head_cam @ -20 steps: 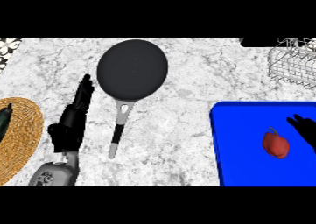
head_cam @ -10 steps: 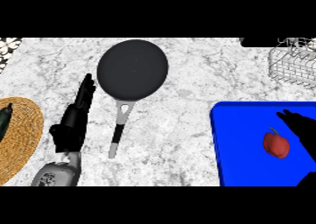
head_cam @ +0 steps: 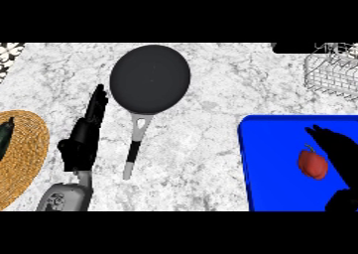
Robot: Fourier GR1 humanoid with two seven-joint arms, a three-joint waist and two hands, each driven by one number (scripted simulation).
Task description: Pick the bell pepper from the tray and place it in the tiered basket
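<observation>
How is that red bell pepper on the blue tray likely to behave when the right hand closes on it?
The bell pepper looks rounded and lies on its side on the flat blue tray, so it may roll if nudged. Its skin looks smooth, so it could slip between the fingers. It is small beside the right hand, probably light and fairly stiff.

The tiered basket (head_cam: 333, 74) is cut off by the right edge, so only part of its wire frame shows. The blue tray (head_cam: 273, 163) runs off the right side. The right hand (head_cam: 347, 158) is a dark silhouette partly out of view. A woven plate (head_cam: 24, 158) is cropped at the left.
</observation>
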